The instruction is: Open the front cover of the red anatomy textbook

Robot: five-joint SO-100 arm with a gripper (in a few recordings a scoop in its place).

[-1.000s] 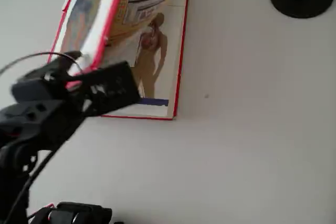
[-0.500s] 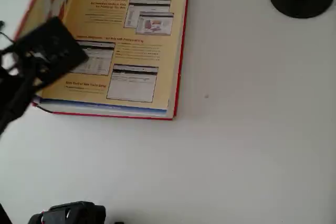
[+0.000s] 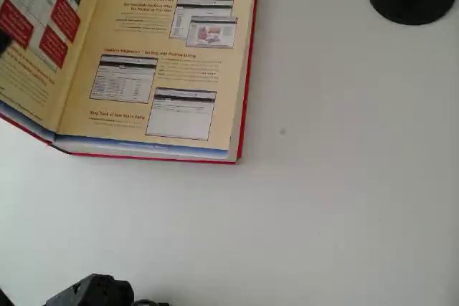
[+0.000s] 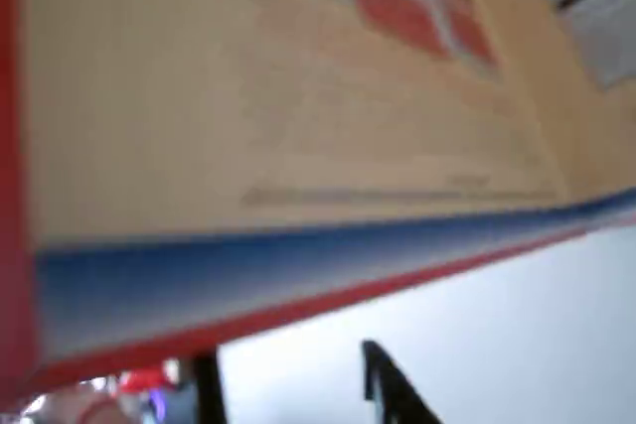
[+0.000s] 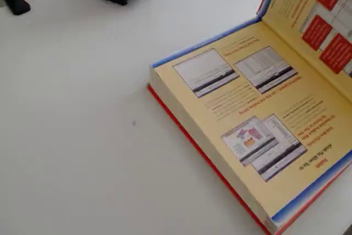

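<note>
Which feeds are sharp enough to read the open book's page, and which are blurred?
Overhead view: evenly lit, yellowish page of the red anatomy textbook fairly sharp, small print illegible. Fixed view: similar, soft. Wrist view: badly blurred, the front cover too close to focus.

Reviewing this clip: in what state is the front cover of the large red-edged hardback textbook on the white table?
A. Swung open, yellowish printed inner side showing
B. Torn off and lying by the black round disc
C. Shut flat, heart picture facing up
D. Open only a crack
A. In the overhead view the front cover is swung open to the left of the red-edged textbook, its yellowish inner side with red boxes facing the camera.
</note>
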